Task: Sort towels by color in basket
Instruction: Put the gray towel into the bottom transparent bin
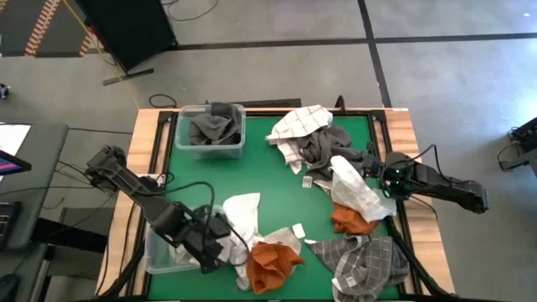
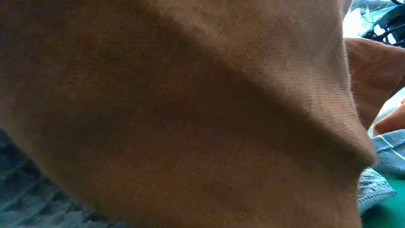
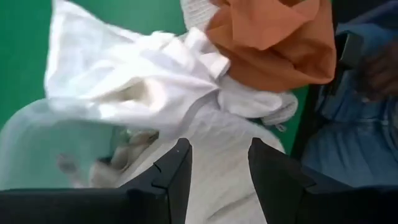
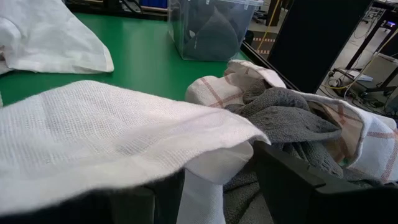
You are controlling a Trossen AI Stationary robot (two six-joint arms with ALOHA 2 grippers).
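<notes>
My left gripper (image 1: 220, 245) hangs at about 7 o'clock on the table, right at the inner edge of the clear bin (image 1: 156, 256) in that corner, and in my left wrist view its 2 dark fingers (image 3: 177, 171) stand apart with pale cloth lying between and beyond them, so I judge it open over the cloth, not clamped on it. Just past it a white towel (image 1: 242, 214) spills from the bin's rim out onto the green mat (image 1: 268, 172); its long axis runs from the bin toward 12 o'clock, loose end pointing to the table's middle. A rust orange towel (image 1: 270, 260) lies bunched against it at 6 o'clock, with no clear axis. My right gripper (image 1: 388, 179) sits at 3 o'clock and, by the right wrist view, is still, part open at a long white waffle towel (image 1: 357, 191) whose length runs from 2 o'clock down to 4 o'clock across the heap. A 2nd clear bin (image 1: 210, 130) at 11 o'clock already holds dark grey cloth (image 1: 216, 126). I judge the step in hand to be gathering whites into the near bin; next I need to pinch the trailing white towel clear of the orange one and drop it fully inside. A grey checked towel (image 1: 369, 262) waits at 5 o'clock.
</notes>
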